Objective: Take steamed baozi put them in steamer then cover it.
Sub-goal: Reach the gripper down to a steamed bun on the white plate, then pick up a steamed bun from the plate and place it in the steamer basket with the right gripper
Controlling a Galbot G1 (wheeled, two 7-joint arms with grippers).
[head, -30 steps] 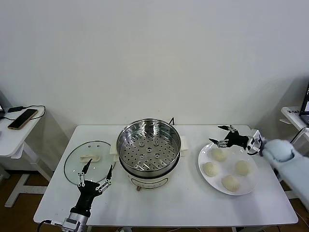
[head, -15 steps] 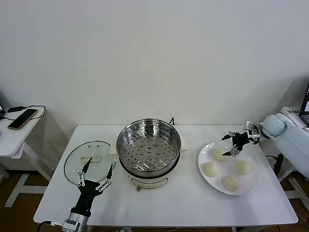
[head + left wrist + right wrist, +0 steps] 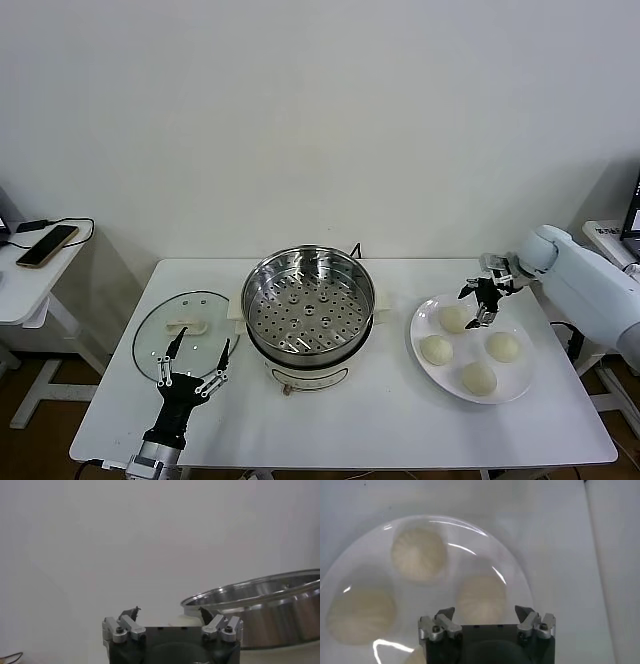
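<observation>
Four cream-white baozi lie on a white plate [image 3: 428, 312] at the right: [image 3: 453, 318], [image 3: 435, 349], [image 3: 502, 346], [image 3: 479, 378]. My right gripper [image 3: 483, 300] is open and points down just above the back baozi. In the right wrist view its open jaws [image 3: 484, 614] straddle one baozi [image 3: 481, 600] from above, with others beside it [image 3: 418, 555], [image 3: 362, 615]. The steel steamer [image 3: 308, 305] stands in the middle, its perforated tray bare. The glass cover [image 3: 172, 345] lies flat at the left. My left gripper [image 3: 190, 365] is open and empty at the front left, beside the cover.
The steamer's rim [image 3: 265, 605] shows in the left wrist view beyond the open left gripper [image 3: 169, 612]. A side table with a phone [image 3: 45, 245] and cable stands far left. Another table edge [image 3: 610, 240] is at the far right.
My right arm has swung up and back, and its gripper has turned from pointing sideways to pointing down over the back baozi. The left arm has barely moved.
</observation>
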